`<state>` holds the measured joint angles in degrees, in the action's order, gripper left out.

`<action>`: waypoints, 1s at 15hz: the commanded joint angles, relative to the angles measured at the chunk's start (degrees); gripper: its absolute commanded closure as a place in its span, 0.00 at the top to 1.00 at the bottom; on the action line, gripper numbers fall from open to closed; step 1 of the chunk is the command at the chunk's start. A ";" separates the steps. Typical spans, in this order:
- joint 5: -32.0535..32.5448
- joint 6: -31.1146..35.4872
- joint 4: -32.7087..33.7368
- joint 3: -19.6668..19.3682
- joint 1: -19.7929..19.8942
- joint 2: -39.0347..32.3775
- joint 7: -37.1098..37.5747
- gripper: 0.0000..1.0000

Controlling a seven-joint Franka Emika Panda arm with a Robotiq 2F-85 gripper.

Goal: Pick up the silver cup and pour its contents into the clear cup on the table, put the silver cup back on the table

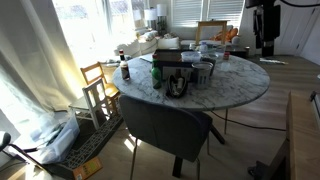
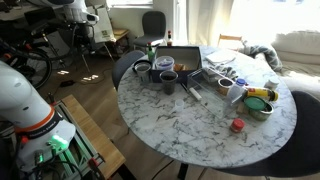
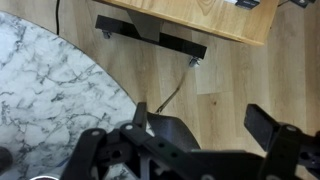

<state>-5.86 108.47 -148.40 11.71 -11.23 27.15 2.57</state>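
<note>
The round marble table [image 1: 235, 90] [image 2: 190, 125] holds a cluster of dishes. A small grey metal cup, the silver cup [image 2: 167, 82], stands near the dark tray [image 2: 185, 58]; it seems to show among the containers in an exterior view [image 1: 205, 72]. A pale clear cup [image 2: 237, 93] stands by a bowl [image 2: 258, 105]. My gripper [image 1: 265, 45] [image 3: 205, 130] hangs off the table's edge, well away from the cups, open and empty. In the wrist view it is over wooden floor and a dark chair [image 3: 175, 132], with only the rim of a cup in sight at the bottom edge.
A green bottle [image 1: 157, 75] [image 2: 152, 50], dark containers [image 1: 177, 82] and a small red object [image 2: 237, 125] stand on the table. Dark chairs [image 1: 170, 125] [image 2: 130, 65] sit at its edge. A wooden chair [image 1: 98, 85] stands by the window. A wooden bench [image 3: 200, 20] stands on the floor.
</note>
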 commanded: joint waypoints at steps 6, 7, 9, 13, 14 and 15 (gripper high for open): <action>1.21 1.82 1.35 -1.23 0.87 -2.20 -0.68 1.00; 2.15 3.36 2.09 -1.32 1.46 -3.33 -0.61 1.00; 3.68 7.25 3.99 -1.95 2.78 -6.46 -0.63 1.00; 7.54 14.60 6.03 -3.57 5.59 -11.98 -0.66 1.00; 7.80 16.26 6.46 -4.07 5.99 -13.44 -0.95 1.00; 7.56 18.22 6.75 -4.65 6.31 -14.88 -1.09 1.00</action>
<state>0.33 122.45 -143.72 8.46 -5.88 17.68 2.14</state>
